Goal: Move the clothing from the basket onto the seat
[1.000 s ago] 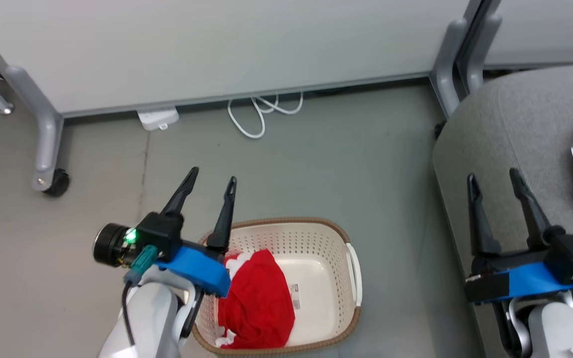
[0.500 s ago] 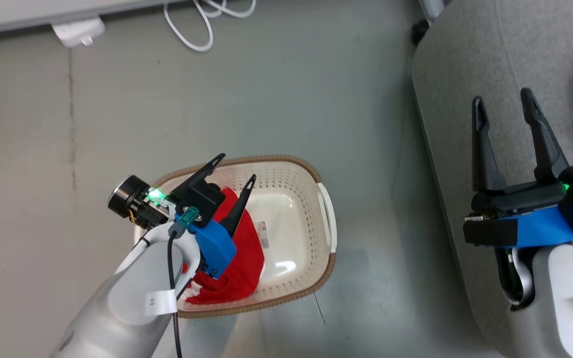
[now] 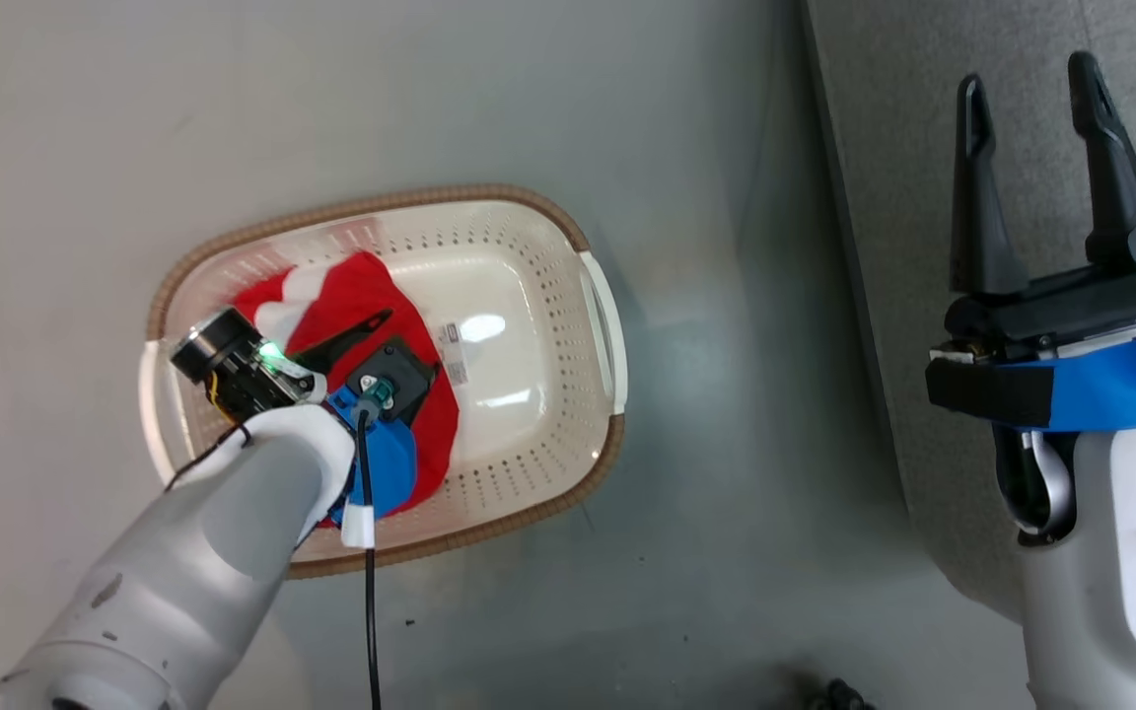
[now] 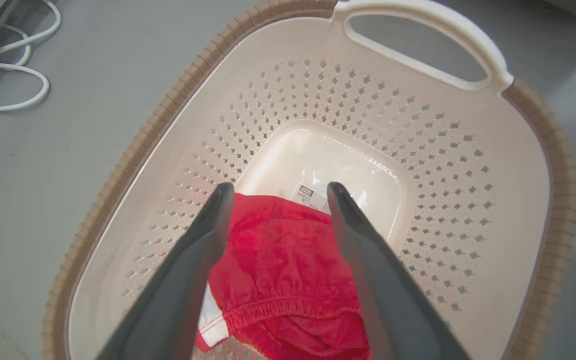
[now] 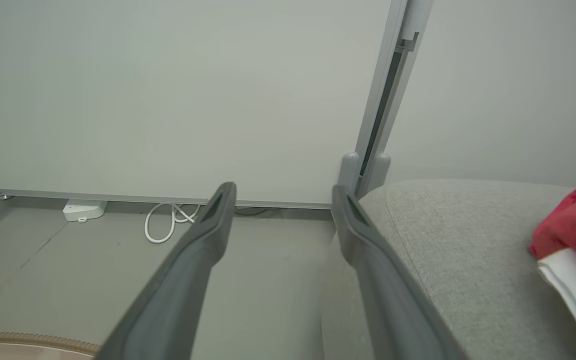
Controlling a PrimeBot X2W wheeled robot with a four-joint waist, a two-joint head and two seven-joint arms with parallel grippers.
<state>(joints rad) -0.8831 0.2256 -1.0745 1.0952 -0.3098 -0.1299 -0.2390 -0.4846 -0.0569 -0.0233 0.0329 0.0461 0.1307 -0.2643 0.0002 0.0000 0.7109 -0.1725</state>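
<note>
The cream basket [image 3: 548, 212] with a brown rim stands on the floor at centre left. Red clothing [image 3: 351, 296] with a white panel lies in its left half. My left gripper [image 3: 405, 345] reaches down inside the basket. In the left wrist view it [image 4: 279, 189] is open, its two fingers straddling the red clothing [image 4: 278, 255] close above it, with nothing clamped. The paper label [image 4: 310, 196] shows just beyond the fingertips. My right gripper [image 3: 1025, 74] stands open and empty over the grey seat [image 3: 884, 197]. Another red and white garment [image 5: 575, 215] lies on the seat [image 5: 448, 235].
The basket's white handle [image 4: 418, 35] faces the seat. A white cable [image 5: 168, 222] and a white adapter [image 5: 84, 210] lie on the grey floor by the pale partition wall [image 5: 168, 90], whose grey post [image 5: 368, 170] stands at the seat's corner.
The head camera has tipped downward, shifting the whole picture. My left gripper has gone from above the basket's far left rim down into it over the red clothing, staying open. The right gripper has moved down and sideways.
</note>
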